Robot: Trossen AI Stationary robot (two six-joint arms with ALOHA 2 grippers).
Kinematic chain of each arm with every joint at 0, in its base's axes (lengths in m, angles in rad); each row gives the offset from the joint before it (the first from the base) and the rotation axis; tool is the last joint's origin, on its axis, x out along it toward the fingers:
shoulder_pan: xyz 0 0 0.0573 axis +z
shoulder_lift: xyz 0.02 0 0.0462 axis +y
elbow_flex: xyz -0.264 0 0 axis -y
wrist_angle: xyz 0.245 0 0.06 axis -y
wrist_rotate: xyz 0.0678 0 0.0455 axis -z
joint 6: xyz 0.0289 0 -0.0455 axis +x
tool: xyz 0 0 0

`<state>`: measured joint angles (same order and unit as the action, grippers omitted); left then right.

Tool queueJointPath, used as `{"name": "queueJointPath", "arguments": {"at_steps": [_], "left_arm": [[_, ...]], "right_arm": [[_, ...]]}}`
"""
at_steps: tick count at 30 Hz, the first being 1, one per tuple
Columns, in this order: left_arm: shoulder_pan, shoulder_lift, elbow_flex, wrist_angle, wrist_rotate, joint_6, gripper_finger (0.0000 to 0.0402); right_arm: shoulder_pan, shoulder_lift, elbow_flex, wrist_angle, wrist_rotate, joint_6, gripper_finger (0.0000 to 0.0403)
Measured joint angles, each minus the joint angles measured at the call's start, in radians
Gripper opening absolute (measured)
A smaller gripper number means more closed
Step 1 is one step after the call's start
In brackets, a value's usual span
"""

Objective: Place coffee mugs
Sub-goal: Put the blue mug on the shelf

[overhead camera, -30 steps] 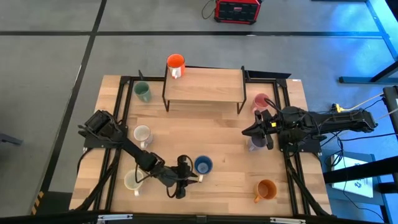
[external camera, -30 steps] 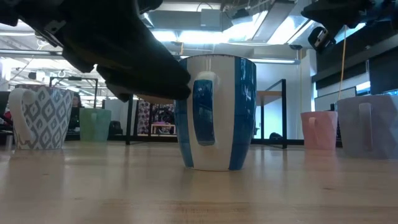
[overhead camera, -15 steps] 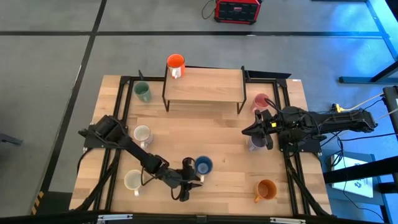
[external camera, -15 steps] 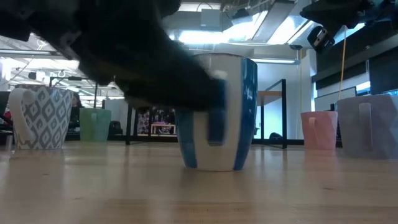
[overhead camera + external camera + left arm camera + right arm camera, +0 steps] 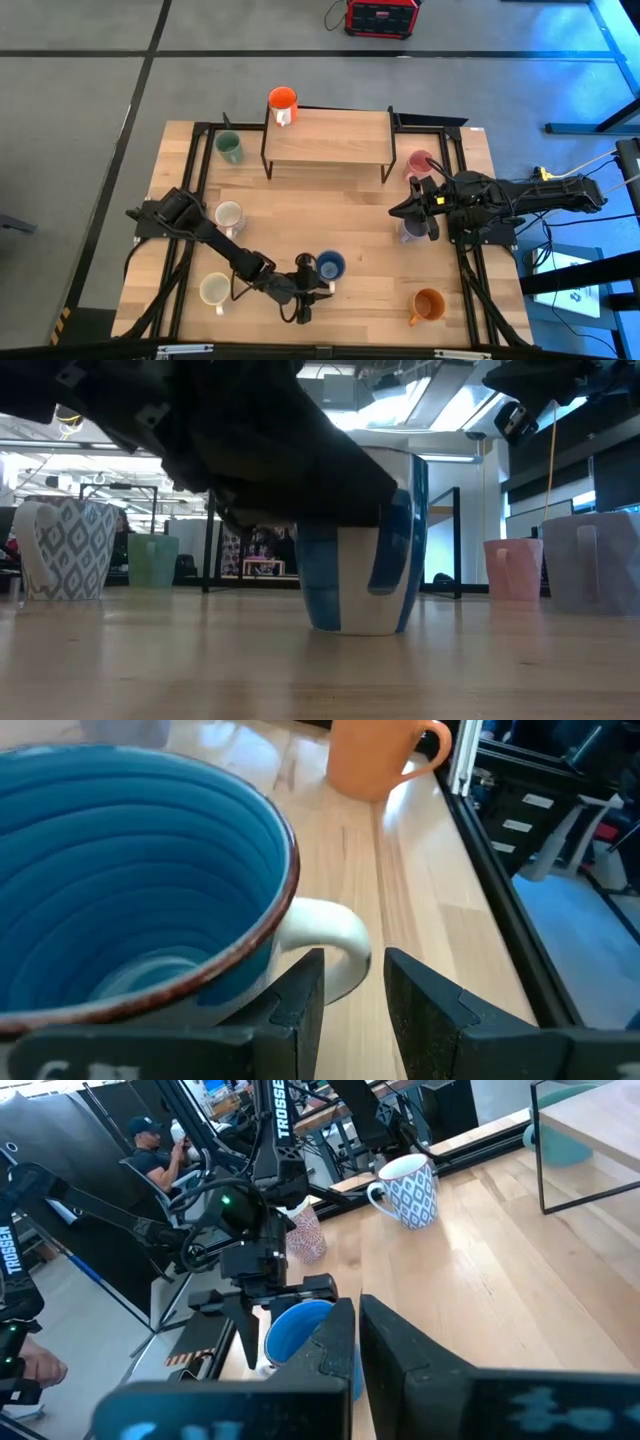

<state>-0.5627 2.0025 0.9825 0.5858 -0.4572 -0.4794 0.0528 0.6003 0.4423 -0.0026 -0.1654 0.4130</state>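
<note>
Left gripper (image 5: pixel 318 284) apparently reached blue mug (image 5: pixel 331 264).

My left gripper (image 5: pixel 352 1005) has matt black plastic-looking fingers, flat-faced with squared edges. The blue mug (image 5: pixel 130 890) beside them is glazed ceramic, glossy, with fine ridged rings inside, a brown rim and a smooth white handle. The amber mug (image 5: pixel 375 758) looks smooth, with a softer satin sheen. My table (image 5: pixel 340 215) is pale wood with visible grain, lightly polished, catching reflections in the wrist view; its frame (image 5: pixel 470 270) is black metal. The patterned mug (image 5: pixel 410 1190) is glossy white ceramic. My right gripper (image 5: pixel 358 1342) is matt black too
</note>
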Motion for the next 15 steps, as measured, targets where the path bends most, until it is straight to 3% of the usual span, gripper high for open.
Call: {"name": "queueJointPath", "arguments": {"at_steps": [5,10,15], "left_arm": [[-0.003,0.026,0.005,0.013,-0.036,-0.013,0.0101],[-0.002,0.029,0.005,0.010,-0.176,-0.014,0.0101],[-0.003,0.028,0.005,0.008,-0.215,-0.020,0.0101]], "right_arm": [[0.000,0.000,0.000,0.000,0.017,0.000,0.0007],[0.000,0.001,0.000,0.000,0.027,0.000,0.0007],[0.000,0.001,0.000,0.000,0.026,0.000,0.0007]]}}
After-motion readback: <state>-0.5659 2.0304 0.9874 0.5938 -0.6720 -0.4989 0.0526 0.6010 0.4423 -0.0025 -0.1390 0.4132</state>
